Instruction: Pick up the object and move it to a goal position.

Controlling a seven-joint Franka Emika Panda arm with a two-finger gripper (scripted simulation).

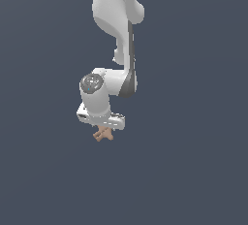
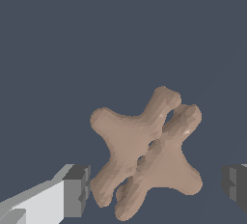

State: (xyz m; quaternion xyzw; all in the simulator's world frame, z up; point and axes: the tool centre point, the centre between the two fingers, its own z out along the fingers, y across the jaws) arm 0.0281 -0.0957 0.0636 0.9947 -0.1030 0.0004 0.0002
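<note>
The object (image 2: 144, 153) is a tan-brown cross-shaped piece with stubby rounded arms, lying on the dark grey floor. It fills the middle of the wrist view, between the two dark finger pads (image 2: 77, 189). My gripper (image 2: 157, 187) is open, with a gap on each side of the object. In the exterior view the object (image 1: 103, 134) pokes out just below the white hand, and the gripper (image 1: 102, 128) itself is mostly hidden by the hand.
The white arm (image 1: 118, 20) comes down from the top of the exterior view. Around it lies only the flat dark grey floor (image 1: 193, 170).
</note>
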